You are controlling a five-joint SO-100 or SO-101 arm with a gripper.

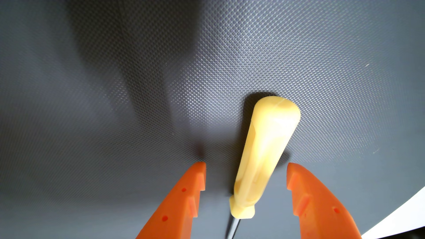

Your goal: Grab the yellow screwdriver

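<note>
With its two orange fingers spread wide to either side, the gripper (246, 163) straddles the yellow screwdriver (264, 156) in the wrist view, holding nothing. The tool lies flat on a dark grey textured mat (138, 92) that covers the tabletop, its rounded butt end pointing up the picture and tilted a little to the right. Its silvery metal shaft (232, 227) runs off the bottom edge between the fingers.

The handle sits in the gap but not at its centre: it passes nearer the left finger (184, 197) low down, by the collar, and leans toward the right finger (310, 200) higher up. Neither finger touches it; mat shows on both sides. The wide stance looks deliberate, leaving room for the thick handle to pass between the tips before they close.

The fingertips appear level with the lower half of the handle, the likely target, since that part offers far more to clamp than the thin shaft. Whether the tips already rest on the mat cannot be told from this angle, though a small dark shadow just above the left tip suggests they are close to it.

The grab itself is not yet made. Closing from here should catch the handle, though its slant may make it swivel or roll as the fingers meet it. A white surface (409, 213) shows past the mat's edge at lower right.
</note>
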